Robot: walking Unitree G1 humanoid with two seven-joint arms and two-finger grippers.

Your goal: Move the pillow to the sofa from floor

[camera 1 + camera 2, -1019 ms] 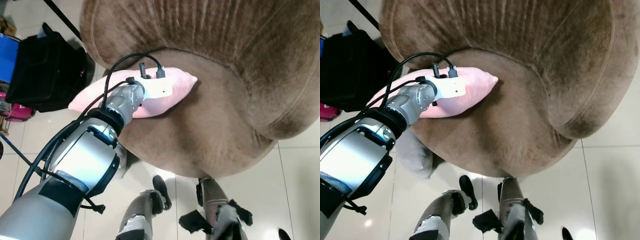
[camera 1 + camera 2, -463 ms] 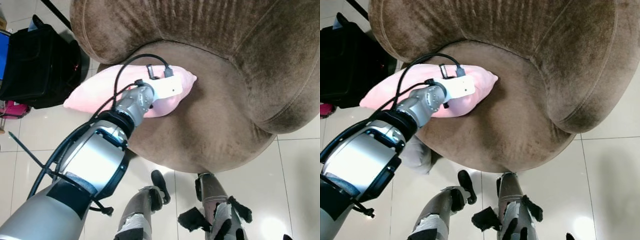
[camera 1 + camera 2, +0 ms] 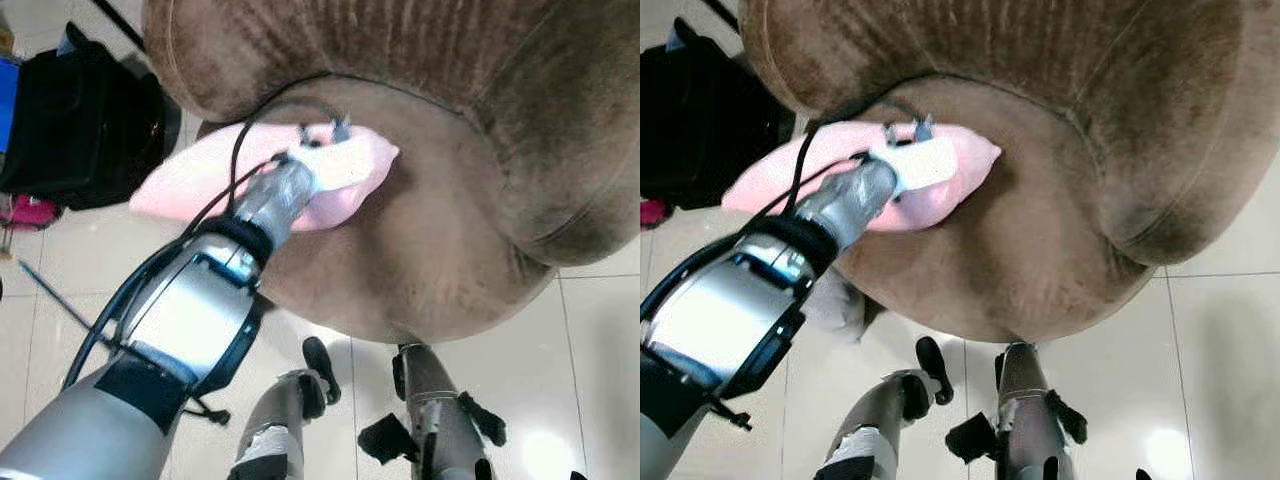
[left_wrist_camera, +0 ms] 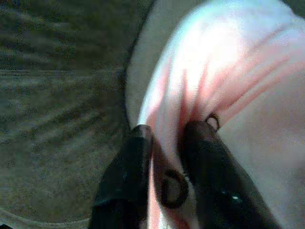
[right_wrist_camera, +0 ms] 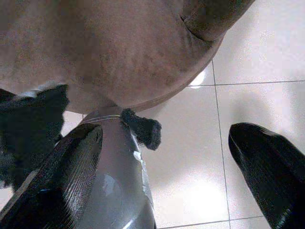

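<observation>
One pink pillow (image 3: 345,180) lies across the near-left edge of the brown sofa (image 3: 470,150), its right end resting on the seat cushion while its left end juts out past the sofa over the tiled floor (image 3: 590,360). The left arm reaches forward over it, and its wrist housing and black cable hide the middle of the pillow in the head views, which are blurred around the arm. In the left wrist view the left hand (image 4: 164,143) is clenched on a fold of the pillow, pink cloth pinched between its two black fingers (image 4: 131,162), with the ribbed sofa back dark beside it. The right hand (image 5: 186,157) hangs low by the robot's leg, its fingers spread wide apart over the pale tiles, grasping nothing; each is cut off by the frame edge. A black bag (image 3: 75,125) stands on the floor left of the sofa, with something blue and something magenta cut off at the picture edge beside it. No writing can be read anywhere.
</observation>
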